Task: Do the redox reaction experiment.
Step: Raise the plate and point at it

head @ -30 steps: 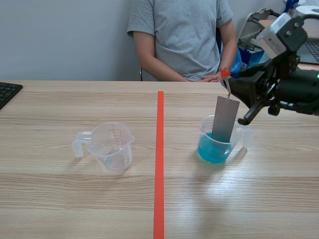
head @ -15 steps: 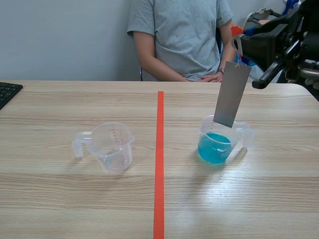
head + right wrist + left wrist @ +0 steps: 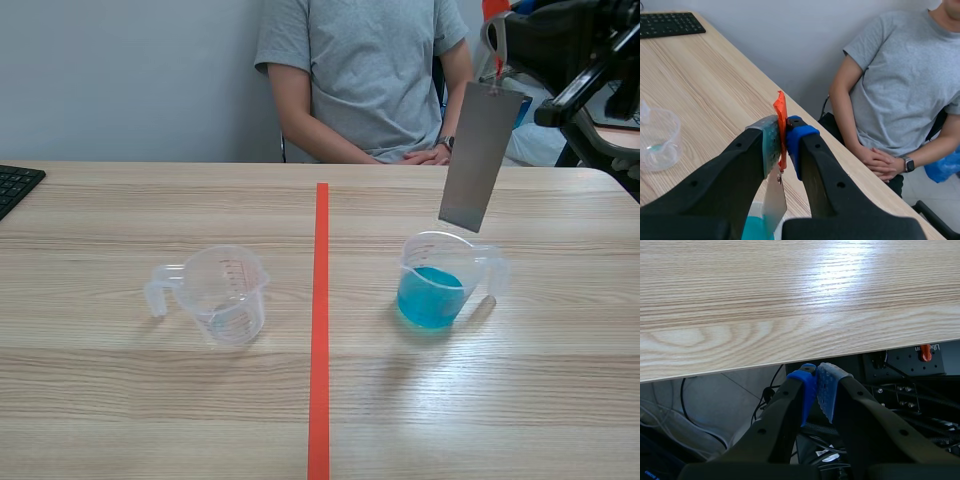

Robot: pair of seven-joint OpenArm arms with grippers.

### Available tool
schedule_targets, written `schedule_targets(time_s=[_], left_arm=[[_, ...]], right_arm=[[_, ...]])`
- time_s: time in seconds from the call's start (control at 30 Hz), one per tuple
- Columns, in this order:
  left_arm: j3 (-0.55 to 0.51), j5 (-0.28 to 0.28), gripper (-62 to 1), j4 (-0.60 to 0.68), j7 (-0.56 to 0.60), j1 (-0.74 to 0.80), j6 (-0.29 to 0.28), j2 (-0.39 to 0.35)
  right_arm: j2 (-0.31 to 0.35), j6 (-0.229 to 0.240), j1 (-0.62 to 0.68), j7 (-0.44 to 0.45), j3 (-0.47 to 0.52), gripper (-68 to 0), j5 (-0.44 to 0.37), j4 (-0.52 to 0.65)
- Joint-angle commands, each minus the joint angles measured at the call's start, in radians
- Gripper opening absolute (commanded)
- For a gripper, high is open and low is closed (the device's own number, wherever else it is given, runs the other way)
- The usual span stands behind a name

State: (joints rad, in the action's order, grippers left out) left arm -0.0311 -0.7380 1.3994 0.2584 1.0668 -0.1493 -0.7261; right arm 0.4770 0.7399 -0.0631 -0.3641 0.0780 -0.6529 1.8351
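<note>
Hanging from an orange tag (image 3: 780, 112) pinched between the right gripper's (image 3: 784, 134) closed fingers, the plate (image 3: 480, 155) is clear of the blue cup (image 3: 432, 290), its lower edge just above the rim. It has been dipped, though its grey face shows no coating. The clear cup (image 3: 225, 295) across the tape line looks untouched, so any step involving it seems left. The left gripper (image 3: 816, 385) sits below the table (image 3: 790, 300) edge, fingers pressed together on nothing.
</note>
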Motion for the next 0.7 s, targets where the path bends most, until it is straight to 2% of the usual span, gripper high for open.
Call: schedule_targets(time_s=[0.0, 0.37, 0.57, 0.67], left_arm=[[0.004, 0.000, -56.9, 0.008, 0.013, 0.011, -0.002, -0.003], [0.003, 0.001, -56.8, 0.019, 0.030, 0.010, -0.002, -0.010], [0.003, 0.001, -56.8, 0.057, 0.058, 0.007, -0.006, -0.074], [0.003, 0.001, -56.8, 0.060, 0.050, -0.030, -0.029, -0.111]], right_arm=[[0.016, 0.006, -0.014, 0.000, 0.017, -66.1, -0.024, 0.025], [0.016, 0.006, -0.014, -0.035, 0.026, -66.1, -0.071, 0.047], [0.016, 0.006, -0.014, -0.038, 0.026, -66.1, -0.074, 0.047], [0.016, 0.006, -0.014, -0.038, 0.026, -66.1, -0.074, 0.047]])
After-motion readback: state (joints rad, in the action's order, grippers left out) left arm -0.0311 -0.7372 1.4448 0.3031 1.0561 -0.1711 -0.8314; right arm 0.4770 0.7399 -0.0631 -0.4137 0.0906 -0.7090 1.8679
